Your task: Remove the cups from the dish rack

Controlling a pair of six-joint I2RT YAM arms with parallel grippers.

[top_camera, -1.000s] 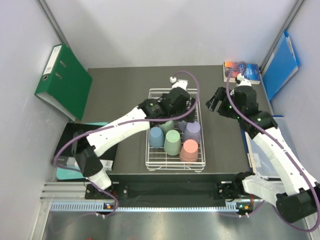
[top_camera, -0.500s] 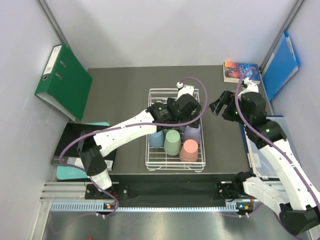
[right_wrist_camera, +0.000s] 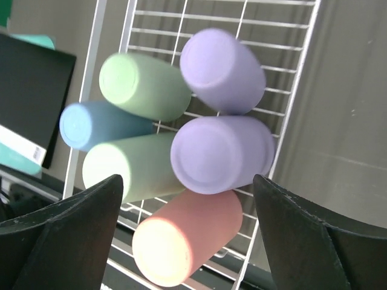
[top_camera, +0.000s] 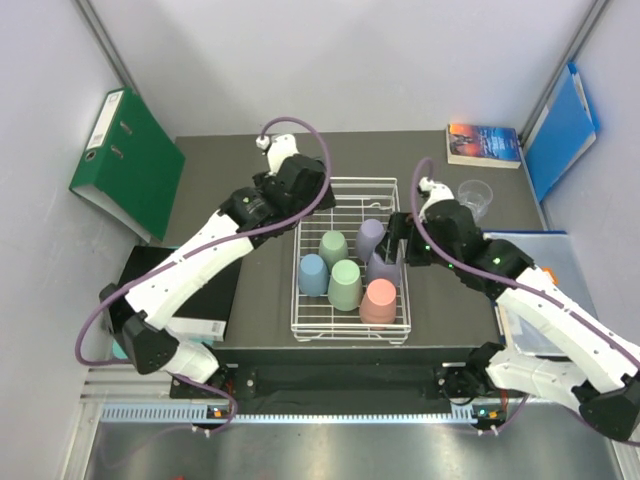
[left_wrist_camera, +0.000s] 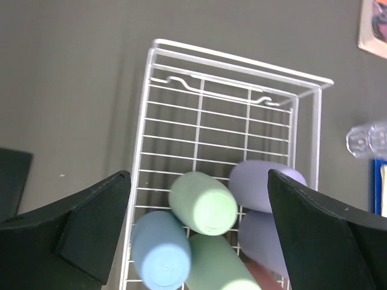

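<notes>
White dish rack, overhead: six cups inside; right hand at its right rim, left hand outside its far-left corner.
Clear glass: on surface, right of right hand.
Left wrist: left hand released, wide; mint cup ahead between fingers.
Right wrist: right hand released, wide; lilac cup between fingers.
</notes>
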